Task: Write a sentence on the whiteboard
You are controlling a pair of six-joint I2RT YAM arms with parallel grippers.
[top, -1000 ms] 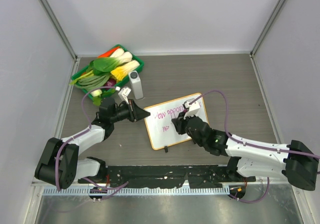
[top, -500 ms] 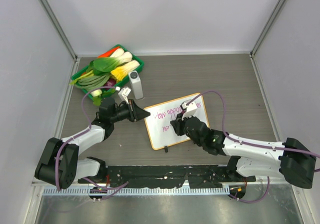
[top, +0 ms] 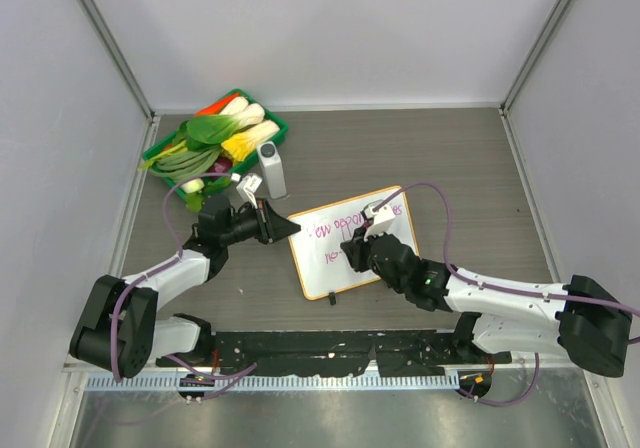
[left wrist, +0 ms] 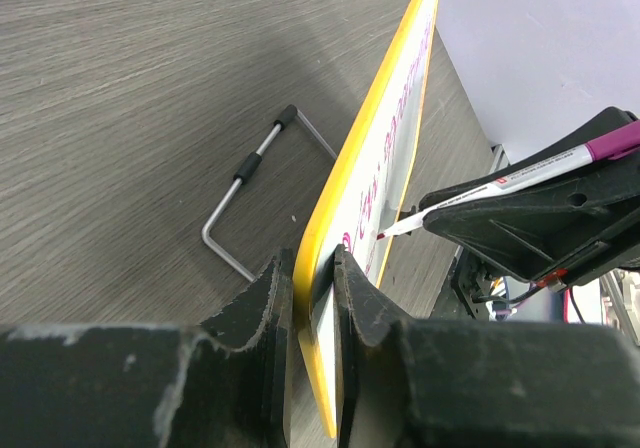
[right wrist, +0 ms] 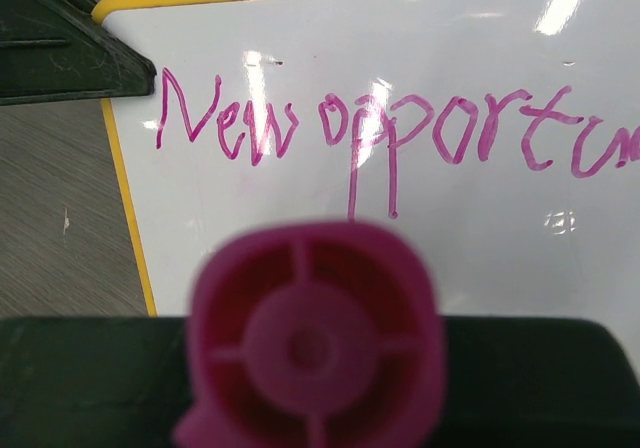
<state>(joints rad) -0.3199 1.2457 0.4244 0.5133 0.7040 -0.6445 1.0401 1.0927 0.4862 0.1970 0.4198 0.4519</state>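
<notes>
We see a dark grey wood-grain table (top: 460, 158) closed in by pale, plain walls (top: 330, 28), with metal posts running up the back corners. The whiteboard (top: 322, 268) sits a little below the middle of the top view, turned at a slant. The sentence (right wrist: 400, 133) runs across its upper part in pink: we read "New opportun", and the rest runs out of the right wrist view.

The left gripper (left wrist: 312, 268) comes in from the left of the frame, its jaws clamped on the whiteboard's yellow-orange edge, one finger on each face. The right gripper (top: 358, 253) reaches in from the lower right, closed around a marker (left wrist: 540, 168) whose tip meets the white face below the first line.

In the upper left of the top view stands a green tray (top: 279, 128) heaped with vegetables (top: 215, 133), a grey oblong object (top: 271, 170) just beside it. The left wrist view shows a bent wire stand (left wrist: 255, 193) on the table beside the whiteboard.
</notes>
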